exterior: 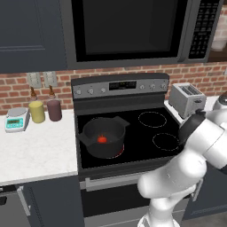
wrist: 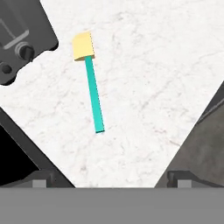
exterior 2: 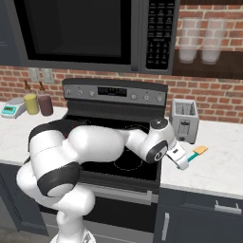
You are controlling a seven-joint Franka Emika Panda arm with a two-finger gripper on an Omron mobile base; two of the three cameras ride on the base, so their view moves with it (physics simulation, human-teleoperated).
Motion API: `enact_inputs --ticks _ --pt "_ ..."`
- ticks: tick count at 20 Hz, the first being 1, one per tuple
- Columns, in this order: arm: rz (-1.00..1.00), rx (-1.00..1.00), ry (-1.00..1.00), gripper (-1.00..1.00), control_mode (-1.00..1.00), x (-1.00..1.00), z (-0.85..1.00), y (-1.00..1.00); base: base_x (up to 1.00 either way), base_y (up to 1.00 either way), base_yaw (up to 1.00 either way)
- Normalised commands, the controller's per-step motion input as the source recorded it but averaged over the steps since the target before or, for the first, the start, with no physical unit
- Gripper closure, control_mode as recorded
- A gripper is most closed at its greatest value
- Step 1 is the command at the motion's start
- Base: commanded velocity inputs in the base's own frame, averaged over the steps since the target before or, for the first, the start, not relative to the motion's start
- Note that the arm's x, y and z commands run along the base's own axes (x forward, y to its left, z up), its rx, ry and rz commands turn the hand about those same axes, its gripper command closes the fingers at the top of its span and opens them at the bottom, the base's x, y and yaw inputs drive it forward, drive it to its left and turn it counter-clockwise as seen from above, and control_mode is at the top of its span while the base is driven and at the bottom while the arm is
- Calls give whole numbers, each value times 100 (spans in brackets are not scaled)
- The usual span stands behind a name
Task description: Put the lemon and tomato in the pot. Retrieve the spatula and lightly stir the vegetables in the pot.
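Claw wide — above spatula

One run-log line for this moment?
gripper: open, above spatula | spatula: flat on counter | tomato: in pot

Matt dark metal pot, veined white marble counter, brushed steel toaster

White marble counter bears the spatula lying flat, beside the toaster.
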Motion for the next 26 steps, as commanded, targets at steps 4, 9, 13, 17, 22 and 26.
enact_inputs --ticks 4,9,13,17,22,26 --pt "0 0 0 -100 -100 23 -15 -28 0 0 0" --pt "0 0 0 -100 -100 3 -41 -3 0 0 0" --pt "0 0 0 -100 -100 8 -43 0 0 0 0" --pt "0 0 0 -100 -100 36 -18 -1 0 0 0" --pt "0 0 0 -100 -100 41 -20 -20 0 0 0" --pt "0 0 0 -100 -100 29 -33 -30 0 0 0"
